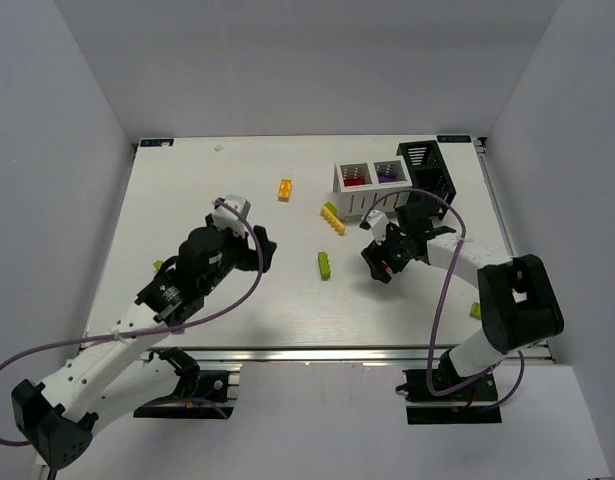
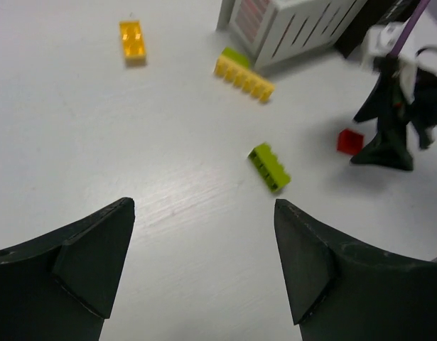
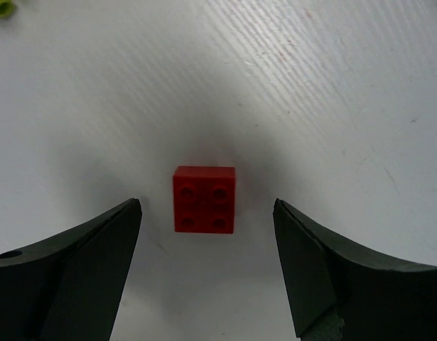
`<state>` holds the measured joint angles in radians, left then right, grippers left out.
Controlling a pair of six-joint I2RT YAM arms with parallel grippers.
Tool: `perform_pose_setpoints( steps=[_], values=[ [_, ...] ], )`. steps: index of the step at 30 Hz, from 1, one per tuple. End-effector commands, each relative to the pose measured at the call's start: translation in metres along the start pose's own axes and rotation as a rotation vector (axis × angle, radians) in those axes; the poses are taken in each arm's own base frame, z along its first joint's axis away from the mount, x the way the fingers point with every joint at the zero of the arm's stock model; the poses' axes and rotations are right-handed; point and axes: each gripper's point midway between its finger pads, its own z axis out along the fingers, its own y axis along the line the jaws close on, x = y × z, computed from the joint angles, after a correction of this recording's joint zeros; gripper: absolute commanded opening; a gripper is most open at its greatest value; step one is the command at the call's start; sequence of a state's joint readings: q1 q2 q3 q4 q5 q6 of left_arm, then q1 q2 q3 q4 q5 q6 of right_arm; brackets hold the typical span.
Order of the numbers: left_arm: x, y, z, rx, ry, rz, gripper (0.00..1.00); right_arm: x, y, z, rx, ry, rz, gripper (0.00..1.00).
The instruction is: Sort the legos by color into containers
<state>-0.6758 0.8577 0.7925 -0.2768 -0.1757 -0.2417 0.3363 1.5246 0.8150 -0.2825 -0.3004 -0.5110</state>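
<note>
A small red lego (image 3: 204, 199) lies flat on the white table, just ahead of and between the fingertips of my right gripper (image 3: 207, 204), which is open and hovers over it. It also shows in the left wrist view (image 2: 349, 141) beside the right gripper (image 2: 389, 145). My left gripper (image 2: 204, 206) is open and empty over bare table (image 1: 187, 180). A lime green lego (image 2: 269, 166) lies ahead of it, with a yellow lego (image 2: 244, 77) and an orange lego (image 2: 132, 40) farther off. The white box (image 1: 372, 190) holds red and purple legos; the black bin (image 1: 427, 170) stands to its right.
A small lime piece (image 1: 330, 209) touches the yellow lego's far end. Another lime piece (image 1: 475, 310) lies near the right edge by the right arm, and one (image 1: 158, 265) by the left arm. White walls enclose the table on three sides.
</note>
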Motion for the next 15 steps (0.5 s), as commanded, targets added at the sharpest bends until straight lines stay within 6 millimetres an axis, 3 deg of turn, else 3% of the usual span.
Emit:
perform_pose_setpoints(
  steps=[1, 4, 7, 8, 10, 11, 12, 15],
  values=[
    [0.018, 0.02, -0.008, -0.072, 0.005, 0.034, 0.89, -0.011, -0.027, 0.004, 0.121, 0.018, -0.011, 0.8],
    [0.023, 0.024, -0.015, -0.078, 0.004, 0.04, 0.89, -0.009, -0.027, 0.01, 0.11, 0.032, -0.02, 0.73],
    [0.017, 0.031, -0.022, -0.115, -0.02, 0.035, 0.89, -0.006, -0.021, 0.014, 0.068, 0.036, -0.023, 0.54],
    [0.017, 0.033, -0.024, -0.123, -0.026, 0.033, 0.9, -0.005, -0.017, 0.015, 0.051, 0.038, -0.026, 0.43],
    [0.014, 0.033, -0.027, -0.121, -0.043, 0.03, 0.9, -0.006, -0.01, 0.015, 0.011, 0.032, -0.039, 0.3],
    [0.014, 0.033, -0.026, -0.121, -0.041, 0.029, 0.9, -0.006, -0.009, 0.014, 0.001, 0.03, -0.044, 0.12],
    [0.014, 0.033, -0.027, -0.122, -0.038, 0.028, 0.89, -0.009, -0.008, 0.011, -0.005, 0.025, -0.052, 0.04],
    [0.014, 0.028, -0.027, -0.091, -0.042, 0.026, 0.9, -0.039, -0.001, -0.009, -0.054, -0.056, -0.109, 0.0]
  ],
)
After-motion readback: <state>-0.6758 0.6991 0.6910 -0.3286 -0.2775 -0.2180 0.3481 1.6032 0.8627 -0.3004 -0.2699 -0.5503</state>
